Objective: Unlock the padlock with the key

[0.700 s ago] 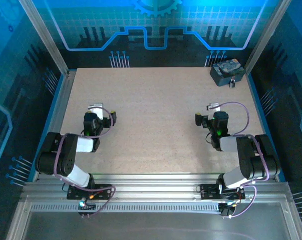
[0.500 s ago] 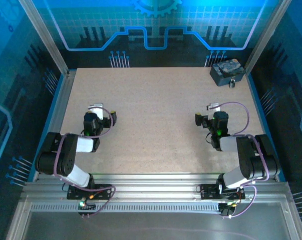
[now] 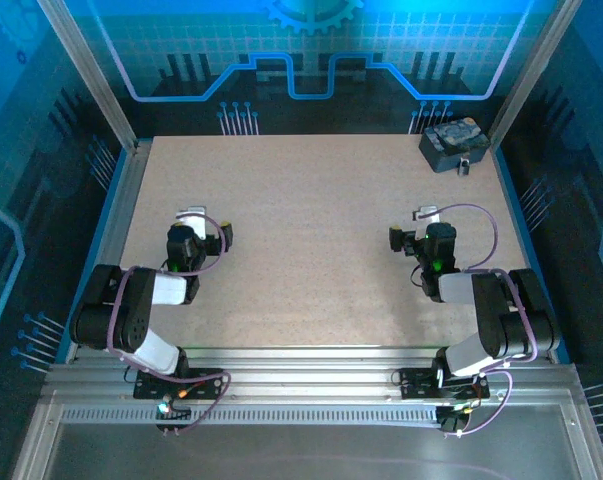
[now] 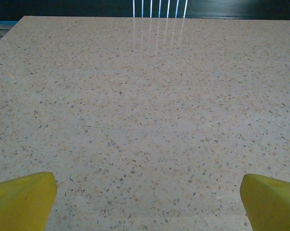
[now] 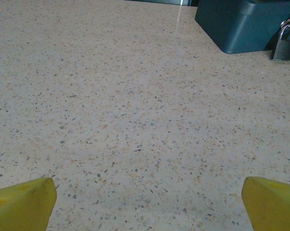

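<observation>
The padlock point(image 5: 283, 44) is a small dark grey body with a silver loop, standing against the front of a dark blue box point(image 5: 238, 23) at the top right of the right wrist view. From above, the padlock point(image 3: 463, 166) sits at the table's far right corner. I cannot make out a key. My right gripper point(image 5: 148, 195) is open over bare table, well short of the padlock, its yellow fingertips point(image 5: 22, 202) wide apart. My left gripper point(image 4: 148, 192) is open too, with nothing between its yellow fingertips point(image 4: 20, 199). Both grippers, left point(image 3: 192, 215) and right point(image 3: 427, 214), hover low about midway between the table's front and back edges.
The speckled beige table point(image 3: 301, 220) stretches between the arms and the box point(image 3: 454, 142). Metal frame posts and a blue-lit back wall bound it on the far side; raised rails run along its left and right edges.
</observation>
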